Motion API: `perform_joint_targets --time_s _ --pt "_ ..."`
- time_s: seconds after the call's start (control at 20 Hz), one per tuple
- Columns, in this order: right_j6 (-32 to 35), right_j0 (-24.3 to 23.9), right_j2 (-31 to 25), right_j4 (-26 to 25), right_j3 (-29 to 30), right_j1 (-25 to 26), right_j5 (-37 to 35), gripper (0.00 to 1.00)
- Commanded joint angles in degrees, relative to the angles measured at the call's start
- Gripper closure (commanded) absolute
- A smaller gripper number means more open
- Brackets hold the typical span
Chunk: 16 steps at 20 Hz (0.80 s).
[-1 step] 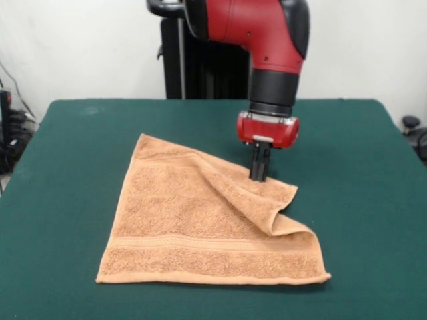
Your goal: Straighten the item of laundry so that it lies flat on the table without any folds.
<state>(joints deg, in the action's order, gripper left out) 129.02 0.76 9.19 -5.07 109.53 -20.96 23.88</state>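
Towel (193,227) first: we see an orange-tan terry hand towel lying near the middle of the desk (80,140), most of it flat, with one corner folded over onto the cloth so that a diagonal ridge runs from the far edge down to the right side. We judge it light, soft and limp, with a napped face that should give a good hold but will drag and bunch on a felt-like top instead of sliding freely. A woven band runs along the near edge. The place to take hold, in our view, is the free tip of the folded flap at the right, where the layers lift off the sheet below.

Our gripper (259,177) stands tilted on the far part of that flap, its dark fingers drawn together and touching the cloth; we cannot say for certain that they pinch any fabric. Around the towel the dark green desk lies broad on every side. Behind it we see a pale wall, and cables at the left edge.
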Motion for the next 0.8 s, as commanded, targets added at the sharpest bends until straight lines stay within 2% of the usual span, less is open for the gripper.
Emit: perform_joint_targets --time_s 0.05,0.6,0.8 --pt "6.6 -2.5 -5.0 -3.9 10.8 4.1 -8.9 1.0" --pt "4.3 -9.6 -6.2 -12.8 15.7 -1.1 -10.4 1.0" --pt "3.7 -11.1 -6.7 -14.5 15.1 -1.4 -11.5 1.0"
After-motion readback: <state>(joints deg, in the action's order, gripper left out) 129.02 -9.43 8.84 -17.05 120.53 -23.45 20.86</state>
